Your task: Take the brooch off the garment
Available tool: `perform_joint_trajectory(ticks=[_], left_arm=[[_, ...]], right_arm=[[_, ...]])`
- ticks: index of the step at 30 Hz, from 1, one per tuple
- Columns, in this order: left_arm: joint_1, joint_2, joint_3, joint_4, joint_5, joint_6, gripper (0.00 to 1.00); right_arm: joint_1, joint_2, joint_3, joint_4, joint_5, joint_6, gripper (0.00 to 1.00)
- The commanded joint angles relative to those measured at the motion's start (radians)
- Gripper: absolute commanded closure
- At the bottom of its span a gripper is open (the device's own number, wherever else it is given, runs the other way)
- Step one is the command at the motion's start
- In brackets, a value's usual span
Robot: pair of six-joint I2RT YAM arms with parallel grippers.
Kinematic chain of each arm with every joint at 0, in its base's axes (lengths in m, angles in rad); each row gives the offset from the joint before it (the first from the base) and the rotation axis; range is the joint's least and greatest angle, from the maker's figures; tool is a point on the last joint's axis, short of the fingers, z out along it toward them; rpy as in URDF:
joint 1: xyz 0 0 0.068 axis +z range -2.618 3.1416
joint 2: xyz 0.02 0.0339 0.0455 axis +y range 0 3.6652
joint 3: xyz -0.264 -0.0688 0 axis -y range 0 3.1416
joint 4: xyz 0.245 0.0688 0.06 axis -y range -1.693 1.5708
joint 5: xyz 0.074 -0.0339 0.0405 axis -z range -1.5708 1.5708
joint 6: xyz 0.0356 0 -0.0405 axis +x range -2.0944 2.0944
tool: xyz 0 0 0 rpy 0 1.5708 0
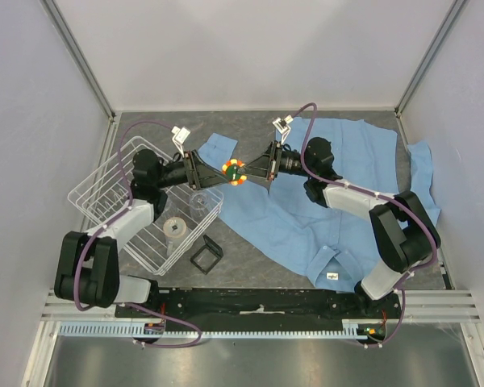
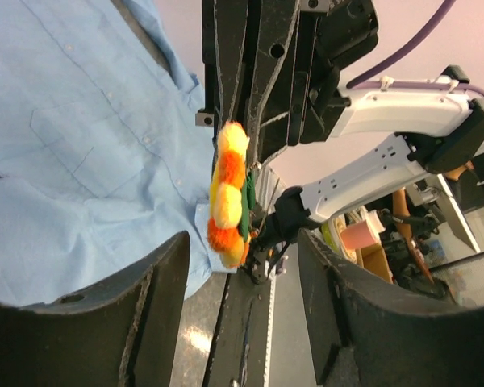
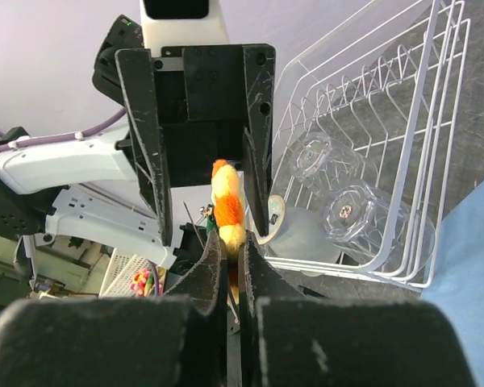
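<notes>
Tabletop (image 1: pixel 250 274), dark grey under the garment (image 1: pixel 290 218), stands boxed by pale walls (image 1: pixel 250 48).

The brooch (image 3: pixel 227 205) has its lower half and fastening hidden behind the pressed-together jaws of the right gripper (image 3: pixel 232 250) in its wrist view. From above, the right arm (image 1: pixel 351 197) covers part of the garment (image 1: pixel 294 226). The left wrist view crops the cloth at its edge.

Wire basket (image 1: pixel 97 176) and black frame (image 1: pixel 206 252) block the left; above the flat shirt (image 1: pixel 306 222) passage is open.
</notes>
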Motion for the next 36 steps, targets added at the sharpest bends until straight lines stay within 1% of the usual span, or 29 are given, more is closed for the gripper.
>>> perform_joint_trajectory(ticks=[1,5,9,12,15,18,21,25,29,32,33,36], left_arm=[[-0.004,0.030,-0.033,0.241,0.040,-0.152,0.39],[-0.007,0.046,-0.042,0.303,0.037,-0.181,0.43],[-0.012,0.064,-0.055,0.405,0.041,-0.244,0.41],[-0.013,0.078,-0.058,0.433,0.041,-0.272,0.41],[-0.016,0.090,-0.061,0.482,0.041,-0.307,0.46],[-0.019,0.099,-0.065,0.507,0.044,-0.323,0.48],[-0.027,0.102,-0.065,0.516,0.048,-0.327,0.48],[-0.030,0.109,-0.065,0.519,0.043,-0.329,0.54],[-0.035,0.107,-0.070,0.521,0.038,-0.326,0.55],[-0.038,0.110,-0.070,0.516,0.029,-0.321,0.59],[-0.039,0.113,-0.073,0.516,0.026,-0.323,0.62],[-0.039,0.110,-0.072,0.515,0.025,-0.320,0.64]], right_arm=[[0.003,0.004,0.000,0.087,-0.024,0.015,1.00],[0.015,0.007,0.004,0.089,-0.025,0.012,1.00],[0.022,0.017,0.009,0.086,-0.024,0.012,1.00],[0.025,0.018,0.010,0.081,-0.022,0.008,1.00],[0.031,0.018,0.016,0.064,-0.019,-0.006,1.00],[0.034,0.020,0.018,0.064,-0.018,-0.005,1.00],[0.035,0.021,0.018,0.063,-0.016,-0.006,1.00],[0.038,0.023,0.019,0.060,-0.016,-0.011,1.00],[0.042,0.023,0.024,0.049,-0.011,-0.014,1.00],[0.048,0.023,0.026,0.046,-0.008,-0.017,1.00],[0.049,0.023,0.027,0.040,-0.008,-0.020,1.00],[0.052,0.023,0.032,0.017,-0.004,-0.038,1.00]])
